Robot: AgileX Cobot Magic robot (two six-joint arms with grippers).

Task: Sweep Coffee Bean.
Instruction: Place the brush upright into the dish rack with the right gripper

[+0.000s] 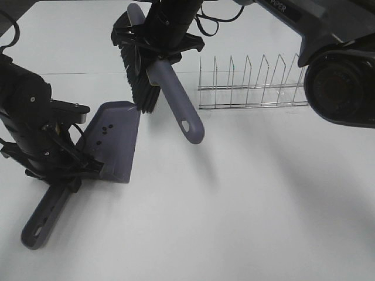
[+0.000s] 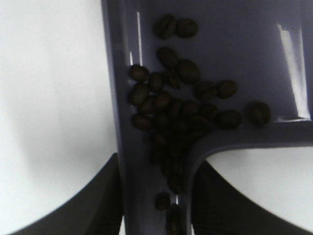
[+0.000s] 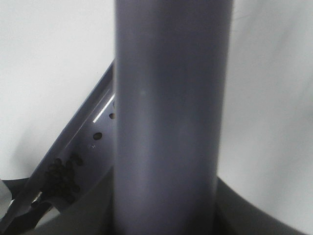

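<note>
Item: small dark brown oval coffee beans point(image 2: 176, 112), heaped in the rear corner of your purple plastic dustpan point(image 1: 120, 152), some trailing into its handle channel. Your left gripper point(image 1: 61, 170) is clamped on that handle.

At the pan's 1 o'clock: purple-handled, black-bristled brush point(image 1: 176, 99), clasped by your right gripper point(image 1: 167, 38).

At the brush's 3 o'clock: chrome wire rack point(image 1: 252, 88).

Beneath: white table point(image 1: 263, 205).

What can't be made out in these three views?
Bean count: the beans overlap, blurred, left wrist view.
Right end of the rack: behind an arm, high view.
Most of the dustpan: the brush handle blocks the right wrist view.
Table under the bristles: covered, high view.
</note>
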